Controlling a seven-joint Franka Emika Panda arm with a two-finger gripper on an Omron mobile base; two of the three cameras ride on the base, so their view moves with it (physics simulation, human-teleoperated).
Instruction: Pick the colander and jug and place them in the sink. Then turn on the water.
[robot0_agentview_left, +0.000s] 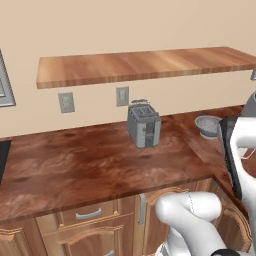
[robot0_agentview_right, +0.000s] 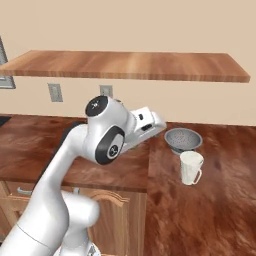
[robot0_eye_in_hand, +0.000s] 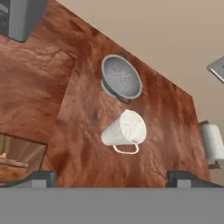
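The grey perforated colander (robot0_eye_in_hand: 121, 78) (robot0_agentview_right: 183, 139) (robot0_agentview_left: 207, 125) stands upright on the wooden counter's right wing, near the wall. Just in front of it stands the white jug (robot0_eye_in_hand: 124, 130) (robot0_agentview_right: 191, 167), with its loop handle on the side away from the colander. My gripper (robot0_eye_in_hand: 113, 178) hovers above and short of the jug, open, its two dark fingertips (robot0_eye_in_hand: 41, 177) wide apart with nothing between them. A black edge (robot0_agentview_left: 2, 162) shows at the counter's far left; I cannot tell whether it is the sink. The faucet and water are out of view.
A boxy grey toaster (robot0_agentview_left: 144, 125) (robot0_eye_in_hand: 19, 17) stands by the wall, left of the colander. A paper towel roll (robot0_eye_in_hand: 213, 142) is further along the right wing. A wooden shelf (robot0_agentview_left: 140, 65) hangs over the counter. Wall outlets (robot0_agentview_left: 66, 102) sit below it.
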